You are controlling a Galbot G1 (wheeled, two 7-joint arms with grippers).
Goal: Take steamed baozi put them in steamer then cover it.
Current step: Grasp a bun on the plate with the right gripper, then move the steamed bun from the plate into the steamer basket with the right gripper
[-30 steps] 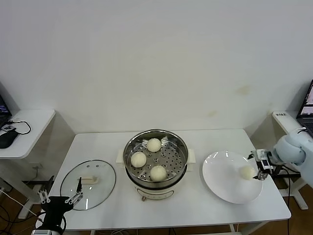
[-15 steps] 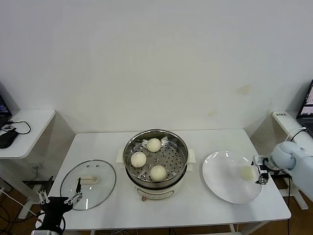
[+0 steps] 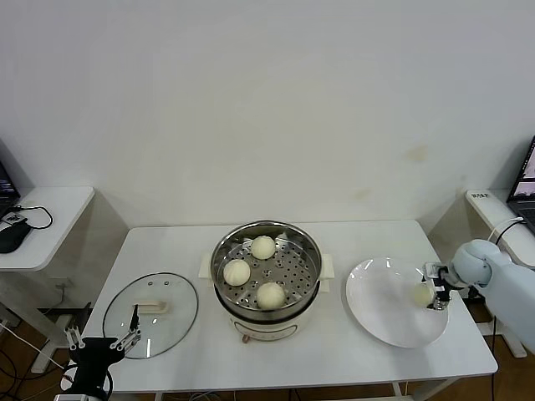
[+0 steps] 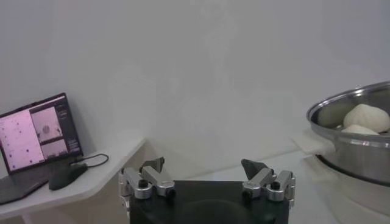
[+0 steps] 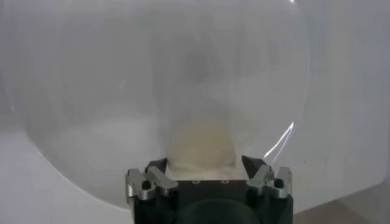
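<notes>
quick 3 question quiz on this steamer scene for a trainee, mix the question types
1. How many pale cream round buns lie in the shiny steel steamer basket?
2. True or false: the round clear glass lid covers the steamer.
3. The last bun on the flat white plate sits between the fingers of which claw: A) left, B) right?

Key:
1. Three.
2. False; it lies on the white table, on the robot's left of the steamer.
3. B, the right claw; the left claw hangs open above the table top.
</notes>
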